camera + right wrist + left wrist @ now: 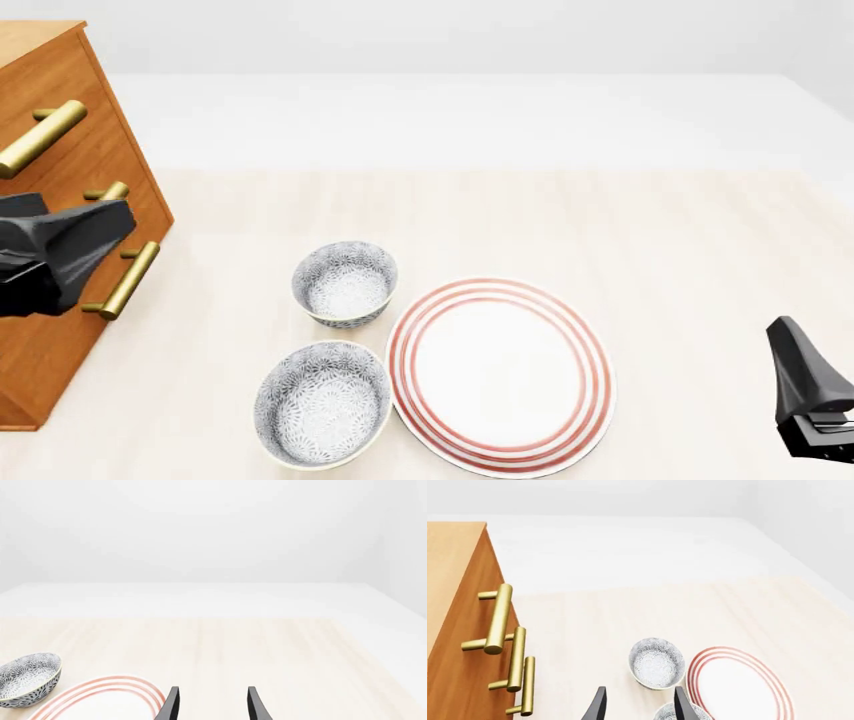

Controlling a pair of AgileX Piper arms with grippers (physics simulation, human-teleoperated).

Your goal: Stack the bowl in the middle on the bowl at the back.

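The bowl in the middle (pixel 323 403) sits on the desk (pixel 667 240) just before the bowl at the back (pixel 346 284), beside the plate (pixel 501 375). Left tool (pixel 637 705) and right tool (pixel 211 705) both gape, holding nothing.

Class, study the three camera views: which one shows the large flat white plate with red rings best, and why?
The front view: the large flat white plate with red rings appears whole. The left wrist view shows most of it, cropped at the frame's edge. The right wrist view catches only an arc of its rim.
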